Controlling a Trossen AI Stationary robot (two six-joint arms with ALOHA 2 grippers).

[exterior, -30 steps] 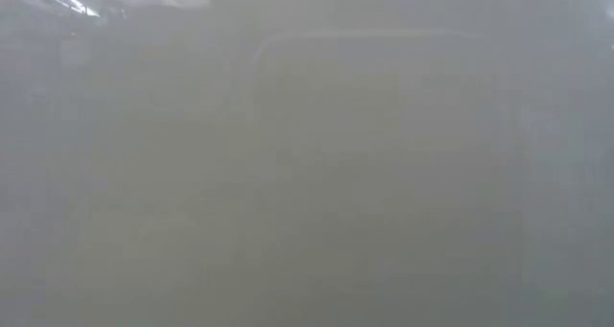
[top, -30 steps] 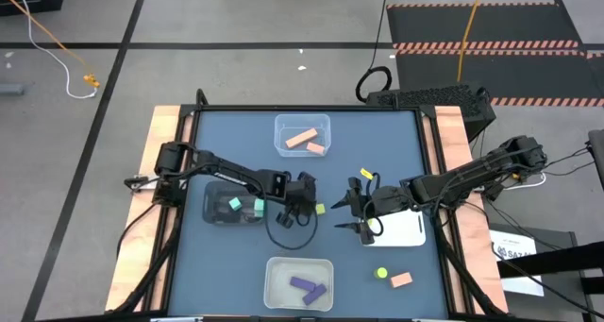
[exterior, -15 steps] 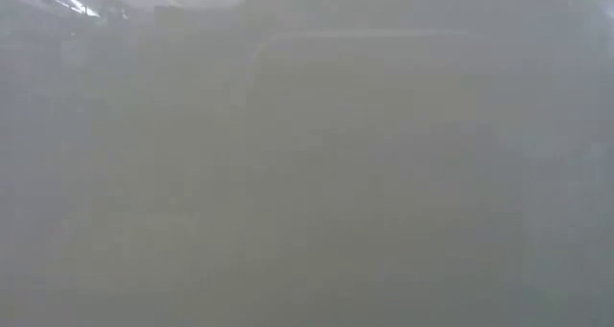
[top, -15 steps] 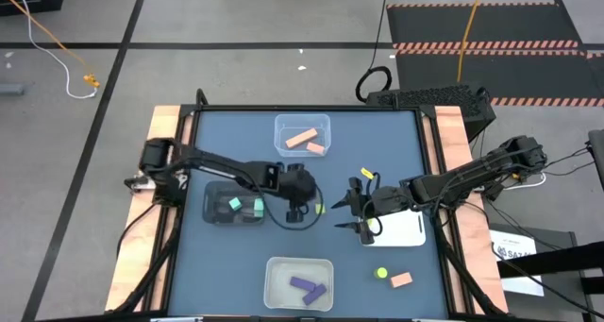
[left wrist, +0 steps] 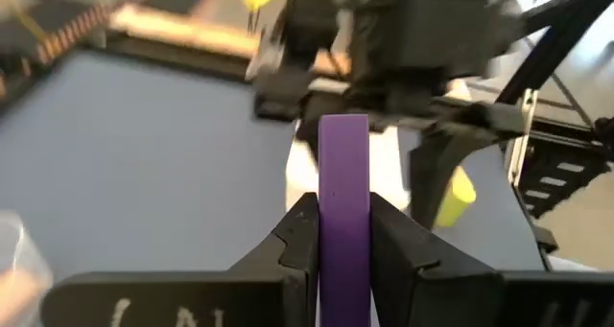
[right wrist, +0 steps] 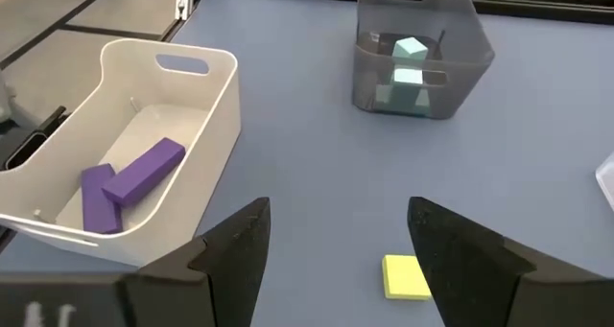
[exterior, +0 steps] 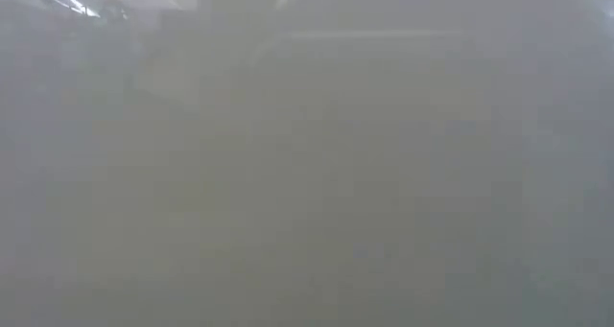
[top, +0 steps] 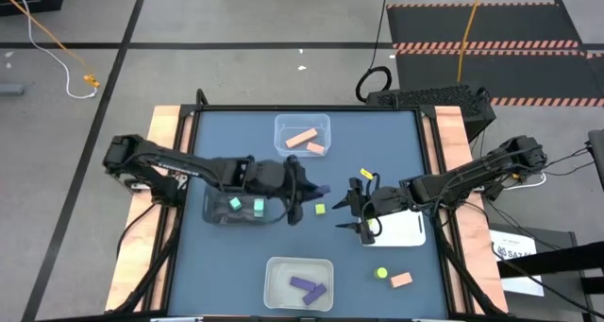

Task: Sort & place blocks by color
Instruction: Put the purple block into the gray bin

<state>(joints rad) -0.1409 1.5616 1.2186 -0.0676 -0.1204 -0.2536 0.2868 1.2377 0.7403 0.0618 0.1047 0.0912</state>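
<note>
Purple bar: smooth, square-edged, clamped upright between the fingers of the left gripper, near the table's middle and not yet binned.

Purple bin, pale plastic with rounded corners, at the table's near edge: two purple bars lie in it, one across the other.

Teal bin, dark translucent plastic, toward the table's left edge: two teal blocks inside, sorted.

Orange bin, clear plastic, at the far edge: two flat orange bars inside, sorted.

White tray, flat, toward the right edge, partly under the right arm: a yellow-green block visible in it.

Loose stock on the blue table: a yellow-green cube just beside the left gripper; a yellow-green round piece and an orange bar close together near the near right corner.

Right gripper: fingers apart, holding nothing, waiting over the table's middle right, just beside the tray.

Judgement: roughly two thirds done, seven pieces binned, one in hand, three left on the table.

Low view: fogged, nothing legible.
</note>
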